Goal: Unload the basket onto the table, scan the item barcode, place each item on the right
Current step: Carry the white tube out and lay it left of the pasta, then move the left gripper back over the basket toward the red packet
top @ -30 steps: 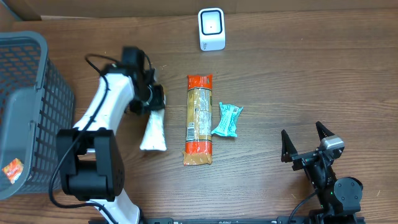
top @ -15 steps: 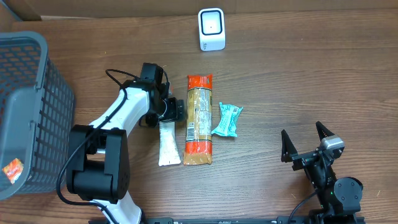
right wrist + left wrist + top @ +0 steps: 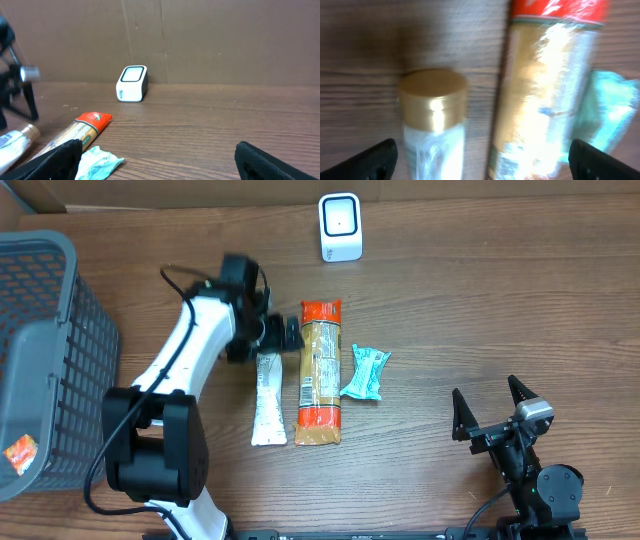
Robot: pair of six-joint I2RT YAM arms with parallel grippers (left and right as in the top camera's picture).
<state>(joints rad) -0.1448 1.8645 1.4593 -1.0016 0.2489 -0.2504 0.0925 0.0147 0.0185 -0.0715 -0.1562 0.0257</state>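
**Tube lies free on the bench, left claw spread wide over its cap**

The white tube [image 3: 267, 400] with a gold cap [image 3: 434, 97] lies flat left of the bench's [image 3: 480, 300] middle, cap toward the far edge. It sits just beside a long pasta packet [image 3: 320, 370] with red ends, and parallel to it. The left claw [image 3: 282, 336] hangs over the cap end with its fingers [image 3: 375, 159] far apart and grips nothing. A crumpled teal wrapper [image 3: 365, 372] lies just beside the packet on its right. The white scanner [image 3: 340, 227] stands at the far edge, well apart from the tube, with open bench between. A grey basket [image 3: 60, 330] fills the left edge. The right claw [image 3: 487, 402] waits near the front right corner, also wide and empty.
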